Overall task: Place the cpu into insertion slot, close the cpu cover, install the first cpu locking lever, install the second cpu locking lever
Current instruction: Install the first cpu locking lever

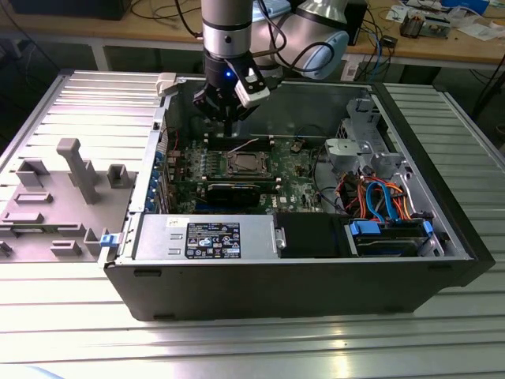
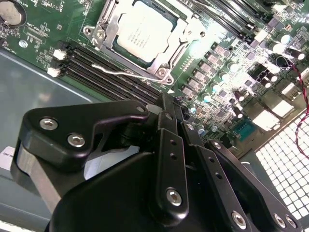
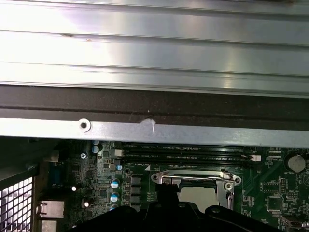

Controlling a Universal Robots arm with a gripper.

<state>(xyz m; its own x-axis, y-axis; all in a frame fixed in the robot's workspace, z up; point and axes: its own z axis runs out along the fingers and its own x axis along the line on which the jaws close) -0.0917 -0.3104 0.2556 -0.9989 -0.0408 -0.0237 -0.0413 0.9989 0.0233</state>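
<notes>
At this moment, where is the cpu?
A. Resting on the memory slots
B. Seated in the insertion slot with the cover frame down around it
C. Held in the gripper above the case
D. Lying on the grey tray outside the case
B. In the second wrist view the cpu lies flat in the insertion slot, with the cpu cover framing it.

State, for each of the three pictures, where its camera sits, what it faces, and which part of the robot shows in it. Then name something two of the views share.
Exterior view: off the arm, above the open computer case, looking down at the motherboard; the arm and gripper hang over the cpu.
Second wrist view: on the arm, looking past the black gripper at the cpu under its cpu cover.
First wrist view: on the arm, facing the case wall and ribbed table; gripper body at the picture's edge.
Shared: both wrist views show the cpu and memory slots.
</notes>
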